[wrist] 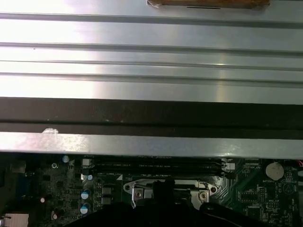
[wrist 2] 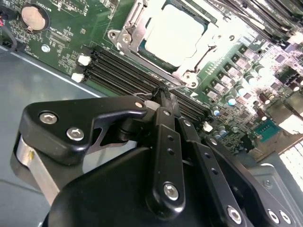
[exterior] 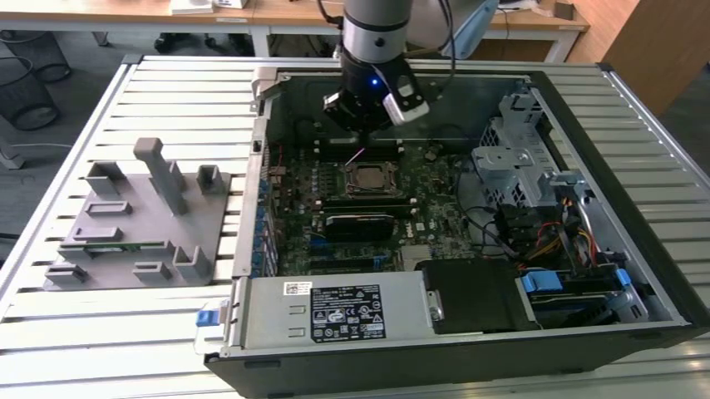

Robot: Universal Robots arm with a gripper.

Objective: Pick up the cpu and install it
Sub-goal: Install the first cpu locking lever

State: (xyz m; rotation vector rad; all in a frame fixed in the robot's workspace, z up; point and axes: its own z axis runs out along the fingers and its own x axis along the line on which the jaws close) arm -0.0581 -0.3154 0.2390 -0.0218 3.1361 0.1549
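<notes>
The cpu lies flat in the motherboard socket inside the open computer case, its silver top facing up. In the second wrist view the cpu shows bright inside the socket's metal frame. My gripper hangs above the memory slots just behind the socket, apart from the chip. The black fingers meet at their tips, so the gripper is shut with nothing between them. The socket frame also shows in the first wrist view.
Memory slots run beside the socket. A grey fixture block with upright posts sits on the slatted table at the exterior view's left. The drive cage, cables and power supply crowd the case. The case wall rises behind the board.
</notes>
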